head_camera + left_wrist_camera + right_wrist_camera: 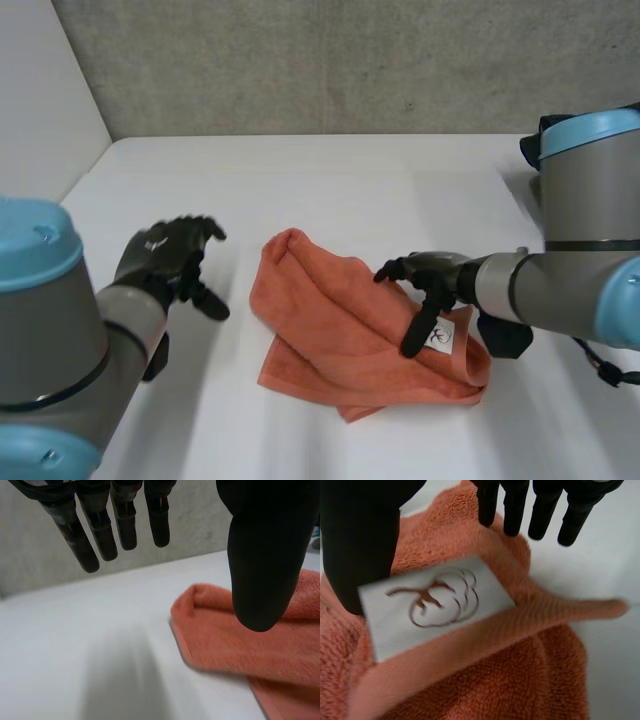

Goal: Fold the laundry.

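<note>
1. One orange towel (330,320) is lying rumpled and partly doubled over near the middle of the white table (350,180). It is not the only piece of laundry out here.
2. One white label (441,336) with a looping printed mark is showing on the towel's right-hand part.
3. The left hand (163,257) is hovering beside the towel's left edge, clear of the cloth. Its fingers (102,530) are hanging straight and relaxed, the thumb is standing well off, and it is gripping nothing.
4. The right hand (440,272) is reaching in over the towel's right side, spread wide and straight. The thumb is resting at the label's corner, the fingertips (515,515) are pointing at the terry just past it, and nothing is being pinched.
</note>
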`<state>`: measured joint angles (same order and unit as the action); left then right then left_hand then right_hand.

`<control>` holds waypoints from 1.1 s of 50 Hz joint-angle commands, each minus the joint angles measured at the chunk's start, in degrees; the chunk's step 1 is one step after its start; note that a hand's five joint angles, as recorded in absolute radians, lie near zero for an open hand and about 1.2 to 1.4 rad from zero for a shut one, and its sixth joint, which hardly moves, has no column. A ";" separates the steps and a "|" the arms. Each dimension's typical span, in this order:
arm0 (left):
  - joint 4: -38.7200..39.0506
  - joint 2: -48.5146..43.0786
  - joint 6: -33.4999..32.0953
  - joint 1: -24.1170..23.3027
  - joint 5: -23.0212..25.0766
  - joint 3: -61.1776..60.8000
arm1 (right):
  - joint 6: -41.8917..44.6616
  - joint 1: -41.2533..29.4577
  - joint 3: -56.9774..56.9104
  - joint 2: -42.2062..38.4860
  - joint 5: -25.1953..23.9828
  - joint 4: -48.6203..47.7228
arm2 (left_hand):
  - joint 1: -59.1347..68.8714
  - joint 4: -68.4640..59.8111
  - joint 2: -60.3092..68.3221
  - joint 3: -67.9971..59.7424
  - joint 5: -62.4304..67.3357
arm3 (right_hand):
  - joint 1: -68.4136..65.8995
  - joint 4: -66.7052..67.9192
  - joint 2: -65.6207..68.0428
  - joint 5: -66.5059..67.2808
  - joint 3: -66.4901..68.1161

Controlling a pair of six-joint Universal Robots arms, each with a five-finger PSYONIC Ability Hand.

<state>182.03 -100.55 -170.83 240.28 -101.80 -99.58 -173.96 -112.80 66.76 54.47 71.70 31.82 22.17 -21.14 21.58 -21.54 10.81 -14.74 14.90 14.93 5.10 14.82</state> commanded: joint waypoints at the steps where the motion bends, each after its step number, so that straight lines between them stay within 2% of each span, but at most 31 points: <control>1: -1.15 1.24 6.03 3.35 4.76 -5.71 | 0.38 -1.28 -2.15 -2.97 4.93 -1.50 | -0.02 -1.02 0.58 -0.61 1.35 | -44.85 44.69 44.67 44.49 44.77; 2: -1.15 1.15 6.38 4.49 5.99 -6.15 | 0.64 -1.63 -2.94 -2.10 6.85 -2.89 | -0.02 -1.02 0.58 -0.61 1.35 | -65.06 64.90 64.87 64.70 64.97; 5: -1.24 1.06 6.56 5.99 7.31 -6.24 | 1.43 -2.51 -3.21 1.06 9.15 -6.76 | -0.52 -0.52 0.08 -0.11 0.85 | -65.26 65.10 65.07 64.90 65.18; 6: -1.33 0.98 6.65 6.86 7.84 -6.24 | 2.04 -3.12 -2.78 4.38 9.68 -9.30 | -2.19 1.15 -1.59 1.56 -0.82 | -65.26 65.10 65.07 64.90 65.18; 12: -0.98 0.54 6.91 7.40 8.46 -5.27 | 6.52 -4.53 1.35 15.48 9.42 -15.65 | -6.73 5.69 -6.13 6.10 -5.37 | -65.26 65.10 65.07 64.90 65.18; 20: -0.97 -3.68 12.00 6.70 8.98 -0.62 | 14.17 -8.22 5.75 27.08 5.47 -17.41 | -9.61 8.57 -9.01 8.97 -8.24 | -65.26 65.10 65.07 64.90 65.18; 23: -1.15 -6.75 15.25 6.17 11.09 2.11 | 15.58 -9.54 6.45 31.38 2.31 -18.28 | -9.61 8.57 -9.01 8.97 -8.24 | -65.26 65.10 65.07 64.90 65.18; 30: -1.50 -15.54 17.90 3.98 18.56 8.52 | 14.97 -9.63 5.93 39.74 -2.35 -20.75 | -9.61 8.57 -9.01 8.97 -8.24 | -65.26 65.10 65.07 64.90 65.18; 33: -2.29 -20.02 18.16 1.52 21.64 11.42 | 14.79 -9.37 5.40 43.17 -3.85 -22.68 | -9.61 8.57 -9.01 8.97 -8.24 | -65.26 65.10 65.07 64.90 65.18; 44: -3.61 -27.59 18.25 -0.07 22.52 19.16 | 10.14 -8.93 2.94 47.83 -5.52 -24.00 | -7.26 6.22 -6.66 6.63 -5.89 | -65.26 65.10 65.07 64.90 65.18; 46: -3.70 -27.59 18.34 -0.16 22.70 19.60 | 9.35 -8.75 2.94 48.01 -5.52 -24.26 | -3.24 2.20 -2.64 2.61 -1.87 | -65.26 65.10 65.07 64.90 65.18; 48: -3.88 -27.33 18.25 -0.33 22.96 19.87 | 8.73 -8.49 2.85 48.01 -5.17 -24.18 | 19.72 -20.76 20.32 -20.35 21.08 | -65.26 65.10 65.07 64.90 65.18; 50: -3.88 -27.33 18.34 -0.33 22.96 19.87 | 8.64 -7.87 2.85 47.92 -5.08 -24.09 | 53.97 -55.00 54.57 -54.60 55.33 | -65.26 65.10 65.07 64.90 65.18; 51: -3.88 -26.63 18.34 -0.16 22.87 19.61 | 8.64 -6.65 2.94 47.75 -4.74 -23.91 | 57.79 -58.83 58.39 -58.42 59.15 | -65.26 65.10 65.07 64.90 65.18; 55: -4.58 -22.59 17.46 0.72 22.79 18.99 | 9.17 -0.50 4.35 46.52 -5.00 -22.69 | 57.83 -58.86 58.42 -58.46 59.19 | -65.26 65.10 65.07 64.90 65.18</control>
<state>178.12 -127.58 -152.60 240.06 -78.93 -79.76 -165.23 -119.79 69.67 102.35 66.64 7.86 66.30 -65.97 65.81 -65.44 55.08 -61.04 68.55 66.43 55.79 68.01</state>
